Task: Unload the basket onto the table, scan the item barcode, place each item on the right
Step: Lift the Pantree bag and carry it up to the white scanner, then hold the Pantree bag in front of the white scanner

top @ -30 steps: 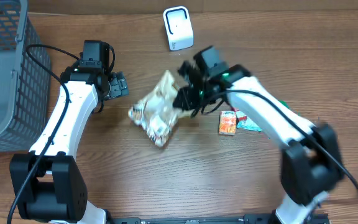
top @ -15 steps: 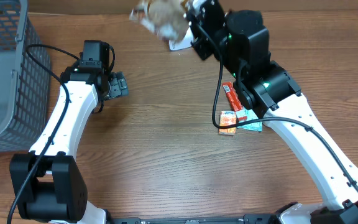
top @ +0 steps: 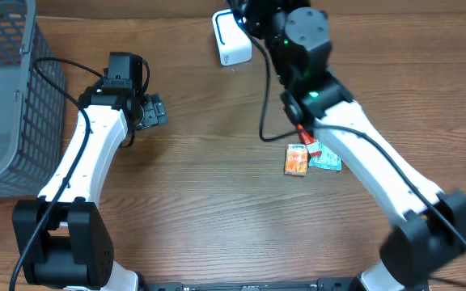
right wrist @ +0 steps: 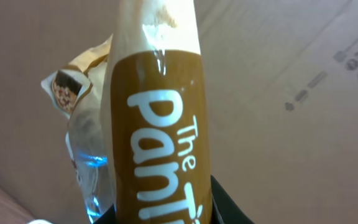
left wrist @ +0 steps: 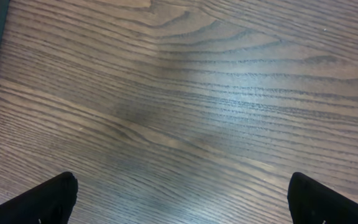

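Our right pincer [top: 247,14] grasps the snack bag [right wrist: 157,124], raised near the white scanner [top: 231,38] | left pincer [left wrist: 182,202] hangs released over counter [left wrist: 179,93] | we judge: pickup done, presenting underway, scan unconfirmed, no barcode visible to us

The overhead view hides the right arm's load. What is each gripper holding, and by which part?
The right gripper is shut on the snack bag, pinching its brown printed part at the wrist view's bottom edge. The left gripper is open, holding nothing.
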